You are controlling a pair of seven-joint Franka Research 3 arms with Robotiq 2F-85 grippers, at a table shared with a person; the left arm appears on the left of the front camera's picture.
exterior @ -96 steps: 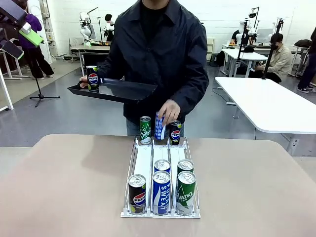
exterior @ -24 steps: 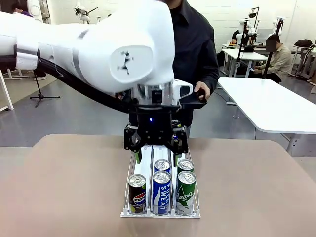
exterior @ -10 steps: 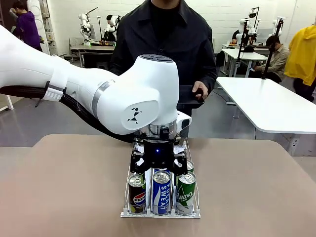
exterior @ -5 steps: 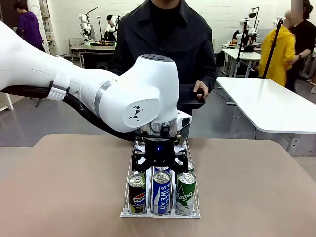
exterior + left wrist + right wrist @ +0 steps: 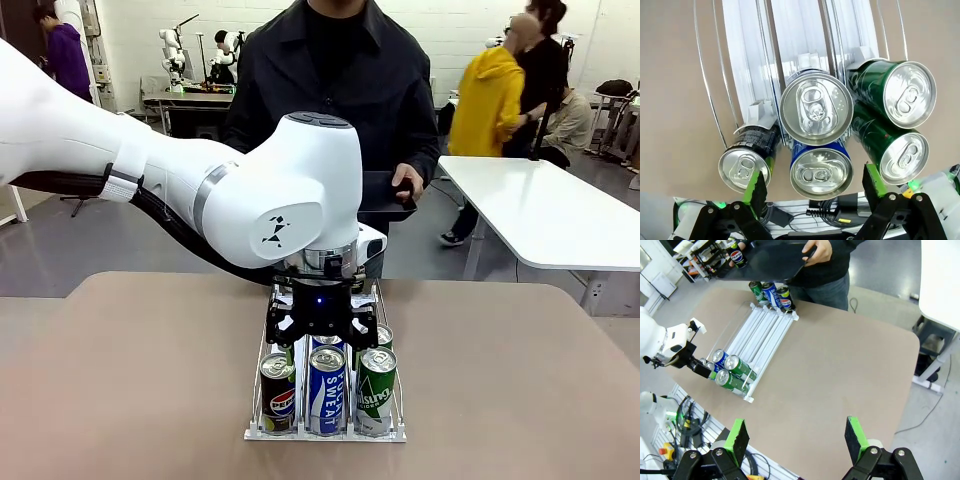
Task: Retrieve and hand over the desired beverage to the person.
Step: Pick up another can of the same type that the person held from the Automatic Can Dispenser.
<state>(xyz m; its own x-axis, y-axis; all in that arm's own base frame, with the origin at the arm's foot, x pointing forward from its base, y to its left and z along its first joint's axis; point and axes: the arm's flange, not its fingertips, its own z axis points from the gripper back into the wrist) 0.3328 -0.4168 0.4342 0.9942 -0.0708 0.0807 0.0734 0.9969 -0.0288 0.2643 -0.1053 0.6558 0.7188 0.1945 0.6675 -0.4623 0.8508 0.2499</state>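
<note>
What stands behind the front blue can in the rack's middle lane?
Another blue can, upright. The front can covers its label, so its brand cannot be read.

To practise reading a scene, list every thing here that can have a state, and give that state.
left gripper: open, over the rack's middle lane, holding nothing.
right gripper: open, empty.
five near cans: upright, sealed, in the rack.
three far cans: upright at the rack's far end.
tray: held by the person's hand, one Pepsi can upright on it.
</note>
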